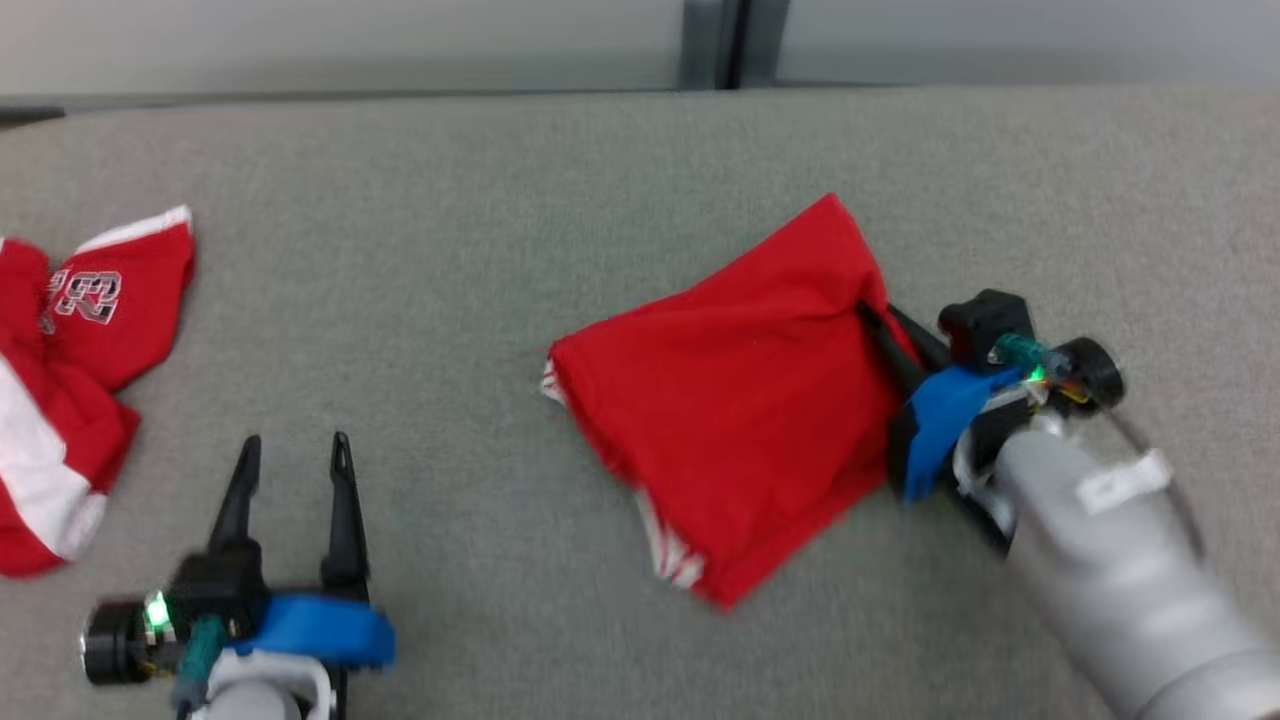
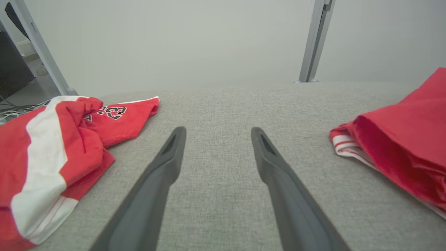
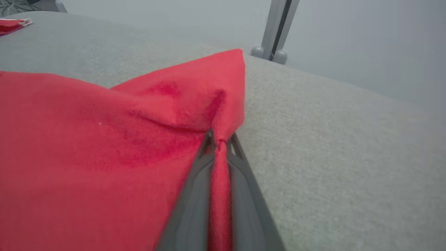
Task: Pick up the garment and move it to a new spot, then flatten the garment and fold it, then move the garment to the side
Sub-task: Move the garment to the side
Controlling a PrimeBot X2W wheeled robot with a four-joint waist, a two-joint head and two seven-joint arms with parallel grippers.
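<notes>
Gripping the folded red garment (image 1: 740,400) at its right edge with the right gripper (image 1: 878,320), pinching a thin ridge of cloth between nearly closed fingers. Finding the whole body of the garment to the left of this gripper, toward the middle of the grey table (image 1: 500,250), raised at its right side and tilted with one corner pointing away. Judging the move to the side as a lift or drag starting from this right edge. Holding the left gripper (image 1: 295,450) wide open and empty near the front left, well apart from the garment, closer to the red and white jersey (image 1: 70,380).
</notes>
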